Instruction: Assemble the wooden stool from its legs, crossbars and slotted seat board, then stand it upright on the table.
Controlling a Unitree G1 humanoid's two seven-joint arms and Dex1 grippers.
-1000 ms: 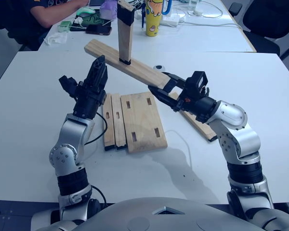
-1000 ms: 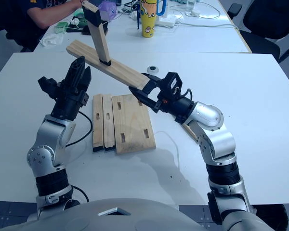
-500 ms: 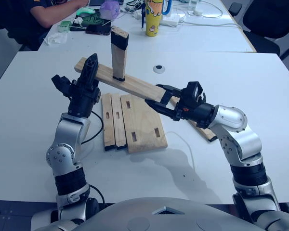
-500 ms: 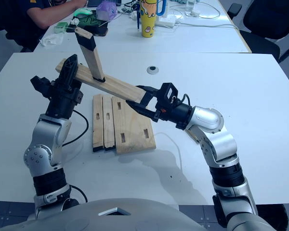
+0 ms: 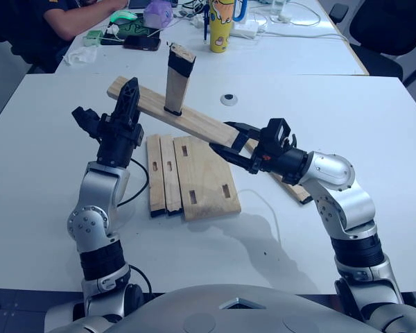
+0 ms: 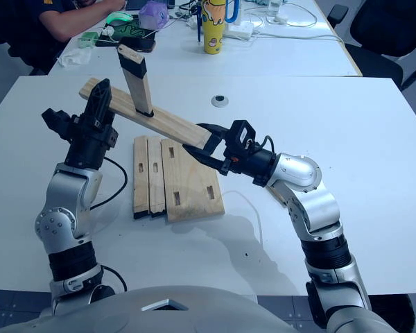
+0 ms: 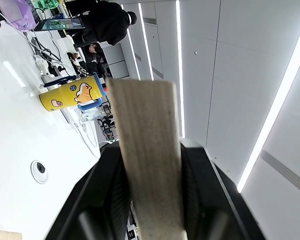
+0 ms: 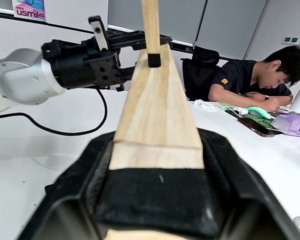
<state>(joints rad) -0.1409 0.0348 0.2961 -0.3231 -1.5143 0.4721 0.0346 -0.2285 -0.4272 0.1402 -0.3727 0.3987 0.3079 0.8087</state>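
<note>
A long wooden bar [image 5: 187, 118] hangs slanted above the table, with a short upright wooden piece [image 5: 177, 78], black-banded at top and base, plugged into it. My right gripper [image 5: 232, 139] is shut on the bar's lower right part [image 8: 157, 110]. My left gripper [image 5: 128, 104] is shut on its raised far-left end [image 7: 145, 150]. Below it on the table lie the slotted seat board [image 5: 206, 177] and two narrow slotted slats [image 5: 161, 173]. A second long bar [image 5: 293, 187] lies under my right forearm.
A black cable [image 5: 135, 189] runs beside my left arm. A small round disc [image 5: 228, 99] sits on the table behind the bar. The neighbouring table behind holds a yellow mug [image 5: 221, 26] and clutter. Bare tabletop stretches to the right and front.
The bar with its upright piece has come down and shifted left. My left gripper, which stood apart under it, has taken hold of its left end.
</note>
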